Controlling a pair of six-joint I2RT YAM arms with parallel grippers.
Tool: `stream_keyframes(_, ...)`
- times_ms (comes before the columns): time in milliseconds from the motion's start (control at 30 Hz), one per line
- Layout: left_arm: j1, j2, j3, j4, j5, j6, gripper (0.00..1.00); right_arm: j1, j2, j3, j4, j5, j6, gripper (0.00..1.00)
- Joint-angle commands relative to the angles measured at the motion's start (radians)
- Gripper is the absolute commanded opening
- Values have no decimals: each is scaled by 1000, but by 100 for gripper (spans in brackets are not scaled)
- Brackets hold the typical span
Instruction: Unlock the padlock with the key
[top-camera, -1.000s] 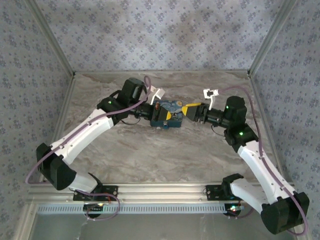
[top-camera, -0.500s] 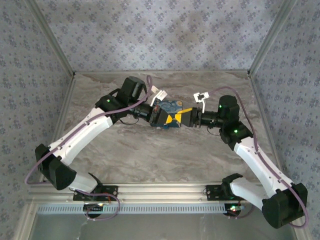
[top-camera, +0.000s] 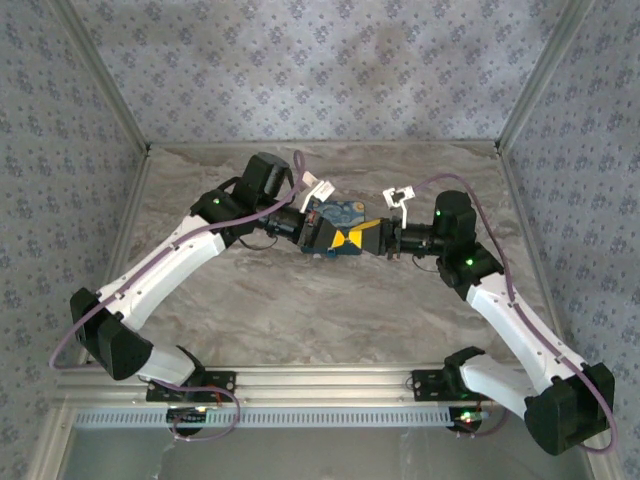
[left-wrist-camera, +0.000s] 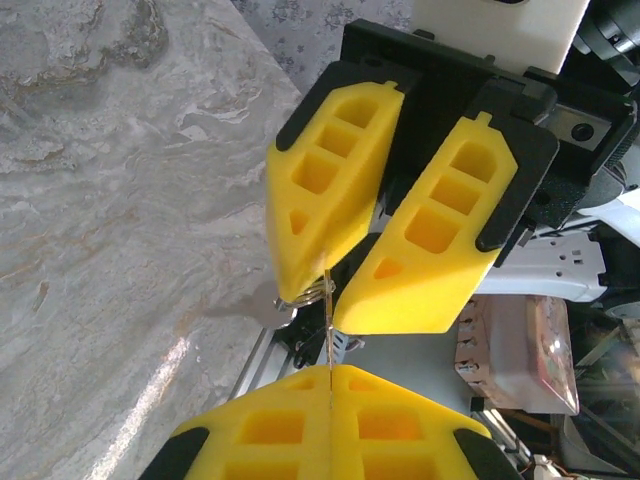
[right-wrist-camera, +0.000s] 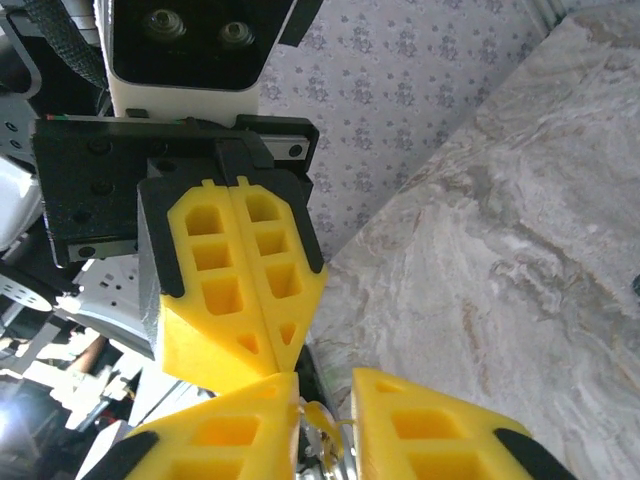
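Observation:
My left gripper (left-wrist-camera: 328, 375) is shut on the key (left-wrist-camera: 328, 340), a thin metal blade seen edge-on that sticks out from its yellow fingertips. My right gripper (right-wrist-camera: 325, 385) faces it tip to tip, its jaws a little apart. The key's brass head and ring (right-wrist-camera: 322, 425) sit in that gap. In the top view the left gripper (top-camera: 338, 238) and right gripper (top-camera: 358, 240) meet over the middle of the table. The blue box with the padlock (top-camera: 345, 211) lies just behind them, partly hidden.
The marble tabletop (top-camera: 320, 300) stretches around both arms. Patterned walls (top-camera: 320, 70) close the back and sides, and an aluminium rail (top-camera: 320, 385) runs along the near edge by the arm bases.
My right gripper has moved left up to the left gripper, and its jaws have narrowed around the key's head. The left gripper stayed shut on the key.

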Motion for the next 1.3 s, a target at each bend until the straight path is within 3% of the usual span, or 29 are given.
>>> stream_keyframes(0, -7, -20, 28, -14, 21, 25, 0, 8, -7, 7, 1, -38, -22, 14)
stream_keyframes(233, 4, -28, 19, 0, -14, 14, 0, 17, -22, 3, -6, -43, -38, 0)
stream_keyframes(400, 18, -55, -7, 77, -35, -30, 2, 35, -48, -5, 26, 7, -31, 0)
stream_keyframes(500, 51, -83, -53, 164, -42, -101, 26, 32, -67, -23, 73, 70, 0, 0)
stream_keyframes(600, 79, -129, -146, 333, -23, -202, 39, 33, -75, -46, 165, 127, 53, 0)
stream_keyframes(800, 81, -179, -268, 598, 5, -338, 46, 58, -67, -75, 284, 185, 119, 0)
stream_keyframes(1000, 58, -161, -293, 693, 21, -385, 45, 98, -56, -86, 330, 227, 137, 0)
stream_keyframes(1267, 41, -148, -287, 724, 37, -390, 26, 104, -58, -102, 377, 279, 159, 0)
